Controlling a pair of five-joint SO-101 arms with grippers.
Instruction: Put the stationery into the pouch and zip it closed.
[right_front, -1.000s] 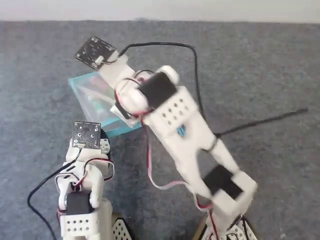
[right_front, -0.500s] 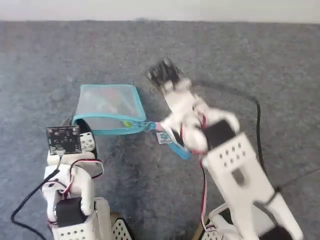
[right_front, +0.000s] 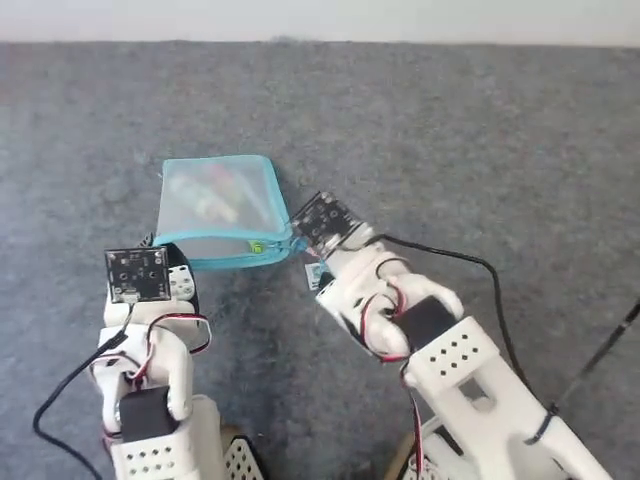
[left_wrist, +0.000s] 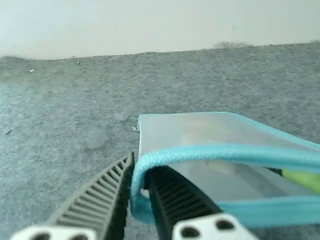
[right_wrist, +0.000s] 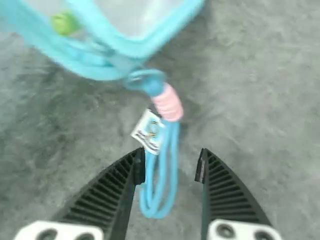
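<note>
A translucent pouch (right_front: 215, 205) with teal edging lies flat on the grey carpet, and coloured stationery (right_front: 218, 190) shows through its face. My left gripper (left_wrist: 137, 192) is shut on the teal rim at the pouch (left_wrist: 220, 135) corner nearest that arm. A blue cord loop (right_wrist: 160, 190) with a pink bead (right_wrist: 169, 102) and a small paper tag (right_wrist: 149, 131) hangs off the zip end of the pouch (right_wrist: 125, 20). My right gripper (right_wrist: 170, 162) stands open with the cord loop lying between its fingers, apart from both.
Grey carpet (right_front: 480, 140) covers the whole table, with a pale wall (left_wrist: 150, 25) at the far edge. A black cable (right_front: 470, 262) runs from the right arm. Both arm bases stand at the near edge.
The right arm swung off the top of the pouch to the right, then came back down to the cord at its zip end. The pouch now lies flat and uncovered.
</note>
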